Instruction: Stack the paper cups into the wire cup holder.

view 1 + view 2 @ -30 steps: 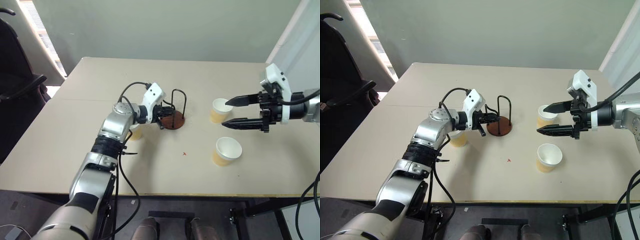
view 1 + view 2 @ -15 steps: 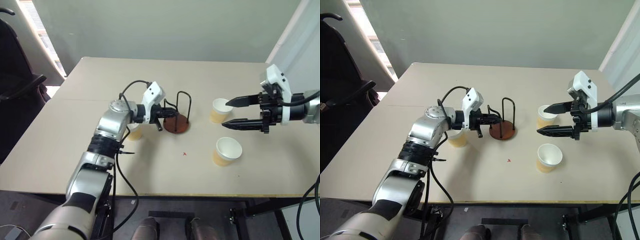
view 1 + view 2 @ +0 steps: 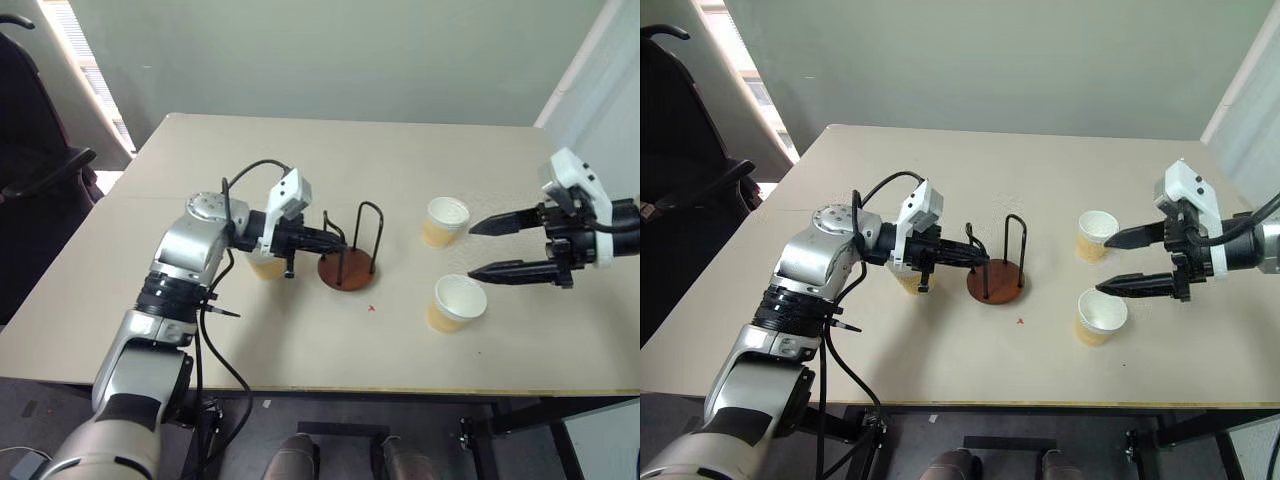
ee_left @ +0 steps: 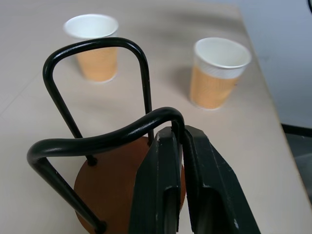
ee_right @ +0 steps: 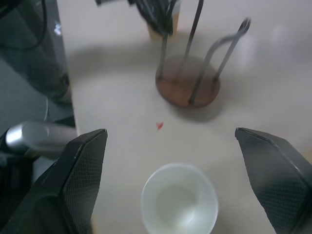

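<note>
Wire cup holder (image 3: 348, 250), reddish-brown disc with two black loops, stands at centre frame on the tabletop (image 3: 300, 345); compared with the frame one second earlier it sits lower and slightly right, dragged toward the near edge. Left pincer (image 3: 339, 243), pressed together on the top of the nearer loop, as the left wrist view confirms (image 4: 181, 141), has drawn back with it, the arm now folded further to the left of frame. Right pincer (image 3: 486, 247), fingers spread wide and holding nothing, has retreated toward the right edge, clear of the two paper cups at centre right: one upright cup (image 3: 444, 221) above, another (image 3: 455, 303) below and just under its lower finger. A third cup (image 3: 266, 266) stands left of the holder, partly masked by the left wrist. A small red mark (image 3: 371, 308) lies on the tabletop below the holder. A dark chair (image 3: 35, 170) occupies the upper left.
</note>
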Robot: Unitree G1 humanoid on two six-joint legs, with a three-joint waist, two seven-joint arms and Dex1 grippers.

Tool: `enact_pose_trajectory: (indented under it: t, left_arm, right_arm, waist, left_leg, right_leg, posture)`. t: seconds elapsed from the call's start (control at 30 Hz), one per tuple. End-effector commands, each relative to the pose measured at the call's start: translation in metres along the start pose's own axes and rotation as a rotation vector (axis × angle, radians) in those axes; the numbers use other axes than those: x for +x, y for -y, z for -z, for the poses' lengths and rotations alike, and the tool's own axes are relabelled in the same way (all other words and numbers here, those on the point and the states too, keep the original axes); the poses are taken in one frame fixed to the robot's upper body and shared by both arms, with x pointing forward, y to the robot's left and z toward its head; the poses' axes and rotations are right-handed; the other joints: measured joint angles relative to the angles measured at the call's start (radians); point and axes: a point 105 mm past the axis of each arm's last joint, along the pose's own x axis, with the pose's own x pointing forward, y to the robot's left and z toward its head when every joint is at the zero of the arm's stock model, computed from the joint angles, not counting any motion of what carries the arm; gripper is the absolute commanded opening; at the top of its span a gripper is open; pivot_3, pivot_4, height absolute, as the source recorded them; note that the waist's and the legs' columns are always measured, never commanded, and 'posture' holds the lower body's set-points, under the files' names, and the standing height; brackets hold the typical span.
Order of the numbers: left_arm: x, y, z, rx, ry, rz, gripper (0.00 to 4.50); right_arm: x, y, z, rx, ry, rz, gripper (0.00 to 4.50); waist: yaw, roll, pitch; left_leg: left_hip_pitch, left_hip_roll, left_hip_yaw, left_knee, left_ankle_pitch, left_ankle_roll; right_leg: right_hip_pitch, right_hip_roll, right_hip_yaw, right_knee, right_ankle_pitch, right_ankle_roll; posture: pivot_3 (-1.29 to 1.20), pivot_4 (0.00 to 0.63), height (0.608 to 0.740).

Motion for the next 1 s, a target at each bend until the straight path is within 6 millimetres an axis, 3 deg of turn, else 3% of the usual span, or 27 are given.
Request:
enact_pose_trajectory:
  t: [0.03, 0.2, 0.9, 1.0]
  left_arm:
    - [0.006, 0.014, -0.01, 0.047, 0.021, 0.08, 0.02]
    - [0.014, 0.026, -0.003, 0.078, -0.021, 0.168, 0.02]
    - [0.035, 0.033, 0.036, 0.125, -0.159, 0.27, 0.02]
    - [0.032, 0.032, 0.042, 0.142, -0.201, 0.258, 0.73]
  right_arm:
    - [-0.014, -0.005, -0.01, -0.055, 0.005, 0.013, 4.39]
    - [-0.014, -0.007, -0.01, -0.058, 0.006, 0.016, 4.39]
    - [-0.014, -0.011, -0.01, -0.037, 0.013, 0.039, 4.39]
    - [-0.014, -0.011, -0.009, -0.035, 0.01, 0.037, 4.39]
  waist:
    - [0.0, 0.0, 0.0]
    - [-0.001, 0.0, 0.0]
    - [0.0, 0.0, 0.0]
    - [-0.001, 0.001, 0.0]
  left_leg:
    - [0.0, 0.0, 0.0, 0.0, 0.0, 0.0]
    - [0.0, 0.0, 0.0, 0.0, 0.0, 0.0]
    - [0.0, 0.0, 0.0, 0.002, -0.002, 0.003]
    - [0.0, 0.0, 0.0, 0.002, -0.002, 0.003]
  right_leg:
    - [0.0, 0.0, 0.0, 0.0, 0.0, 0.0]
    - [0.0, 0.0, 0.0, 0.0, 0.0, 0.0]
    - [0.001, 0.0, 0.0, 0.0, 0.0, 0.001]
    - [0.001, 0.0, 0.0, 0.0, 0.0, 0.002]
  posture:
    - [0.0, 0.15, 0.74]
    - [0.0, 0.15, 0.74]
    - [0.0, 0.15, 0.74]
    - [0.0, 0.15, 0.74]
